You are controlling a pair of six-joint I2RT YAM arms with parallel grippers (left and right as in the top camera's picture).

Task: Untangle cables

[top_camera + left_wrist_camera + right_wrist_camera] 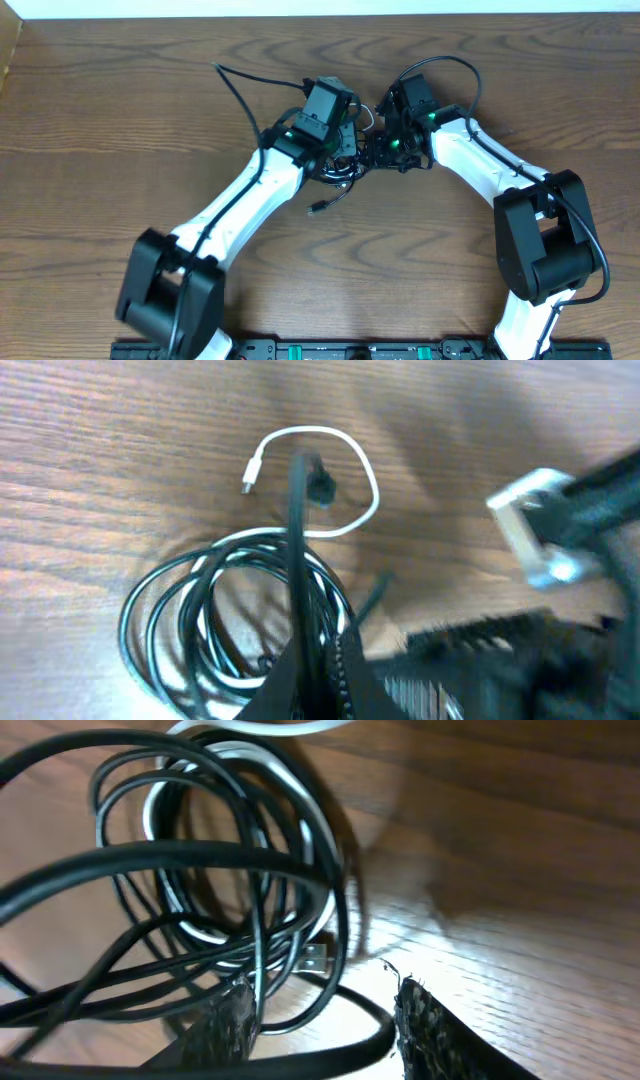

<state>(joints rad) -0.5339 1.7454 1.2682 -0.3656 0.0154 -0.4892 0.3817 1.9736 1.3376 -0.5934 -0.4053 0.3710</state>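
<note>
The right claw (pixel 320 995) stood apart, a black strand of the cables (pixel 200 870) crossing between its fingers and the rest bunched just beyond. The left claw (pixel 338 140) hung over the same bunch, its fingers shut. Past its tips the white cable (pixel 310 429) looped on the table (pixel 100 420).

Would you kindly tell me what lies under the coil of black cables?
The white cable winds among the black cables, with bare wooden table below. The left gripper covers part of the coil.
</note>
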